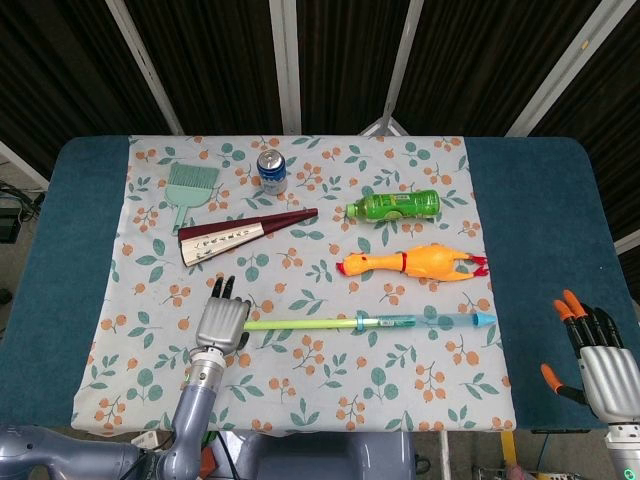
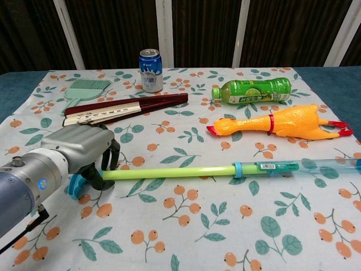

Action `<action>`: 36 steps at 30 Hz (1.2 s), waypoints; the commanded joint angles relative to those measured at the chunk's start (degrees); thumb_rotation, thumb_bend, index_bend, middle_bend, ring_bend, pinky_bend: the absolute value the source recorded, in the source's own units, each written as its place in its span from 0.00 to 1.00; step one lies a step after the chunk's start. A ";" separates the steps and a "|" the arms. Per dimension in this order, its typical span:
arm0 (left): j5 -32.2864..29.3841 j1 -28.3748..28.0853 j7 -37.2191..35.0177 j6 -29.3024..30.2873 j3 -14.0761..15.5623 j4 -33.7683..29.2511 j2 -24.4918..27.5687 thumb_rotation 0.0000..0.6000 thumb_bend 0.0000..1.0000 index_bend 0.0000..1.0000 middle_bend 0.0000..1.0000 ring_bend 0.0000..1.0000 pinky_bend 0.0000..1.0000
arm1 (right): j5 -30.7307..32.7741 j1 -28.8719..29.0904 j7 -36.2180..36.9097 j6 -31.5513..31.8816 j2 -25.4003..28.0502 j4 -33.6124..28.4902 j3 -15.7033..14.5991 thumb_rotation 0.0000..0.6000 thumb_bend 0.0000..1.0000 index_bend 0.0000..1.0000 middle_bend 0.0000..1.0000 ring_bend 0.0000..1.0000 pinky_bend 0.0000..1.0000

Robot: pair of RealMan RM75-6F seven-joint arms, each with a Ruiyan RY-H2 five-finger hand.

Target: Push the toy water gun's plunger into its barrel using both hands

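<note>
The left hand (image 2: pixel 79 149) curls its fingers (image 2: pixel 111 158) around the water gun's plunger (image 2: pixel 169 170) end, while the right hand (image 1: pixel 600 365) waits spread, holding nothing.

blue can (image 1: pixel 271 171), green brush (image 1: pixel 188 188), folded fan (image 1: pixel 243 235), green bottle (image 1: pixel 394 206), rubber chicken (image 1: pixel 415 264)

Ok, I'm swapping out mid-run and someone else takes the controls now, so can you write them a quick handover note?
Left hand: at the plunger's handle end, fingers curled over the blue handle; a firm grip is not certain.
Right hand: off the cloth at the table's near right edge, open, holding nothing.
Toy water gun: lies flat across the near part of the cloth, its green plunger rod mostly out of the clear blue barrel.
Done: left hand in place.
Left: bring the right hand to the barrel, steady it, push the plunger in.
</note>
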 commanded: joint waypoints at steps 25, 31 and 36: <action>4.99 -1.84 -1.44 -3.89 4.22 0.22 4.16 1.00 0.57 0.58 0.55 0.05 0.00 | -0.55 0.29 -3.29 -1.30 0.17 -2.68 0.01 1.00 0.34 0.00 0.00 0.00 0.00; 8.60 -2.78 -3.09 -6.90 6.03 -1.03 7.50 1.00 0.57 0.59 0.56 0.05 0.00 | 0.46 2.87 -8.62 -5.19 0.22 -8.30 1.06 1.00 0.34 0.00 0.00 0.00 0.00; 12.19 -3.28 -6.10 -9.43 7.27 -1.95 10.37 1.00 0.57 0.60 0.57 0.07 0.00 | 2.07 5.79 -13.82 -8.51 -1.18 -12.20 2.88 1.00 0.34 0.01 0.02 0.00 0.00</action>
